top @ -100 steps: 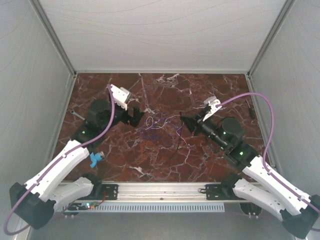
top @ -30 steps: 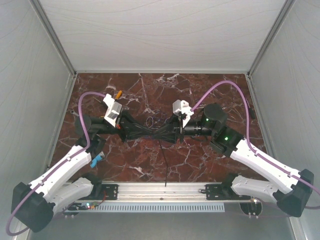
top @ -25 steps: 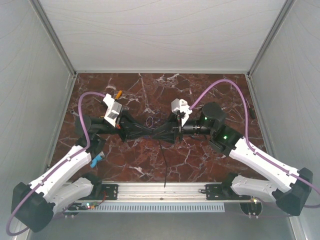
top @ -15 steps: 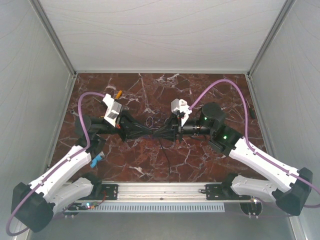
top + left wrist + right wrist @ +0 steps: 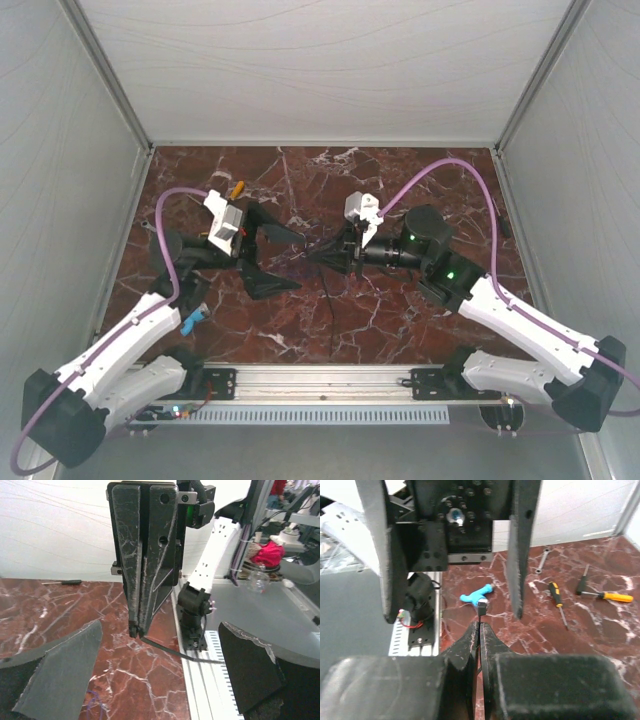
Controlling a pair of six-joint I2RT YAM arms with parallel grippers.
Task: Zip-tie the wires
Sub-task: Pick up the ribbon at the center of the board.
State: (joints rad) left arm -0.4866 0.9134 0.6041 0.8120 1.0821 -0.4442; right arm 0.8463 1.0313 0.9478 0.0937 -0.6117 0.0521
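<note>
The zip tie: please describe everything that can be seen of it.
The zip tie is a very thin, black, plastic-looking strip, almost straight. One end is pinched between the shut fingers of the right tool, with a small squarish tip poking past them. The rest trails toward the near table edge. The open left tool does not touch it.

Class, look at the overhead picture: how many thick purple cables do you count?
2. One purple cable loops beside the left arm; the other cable arches above the right arm. None seems hidden.
</note>
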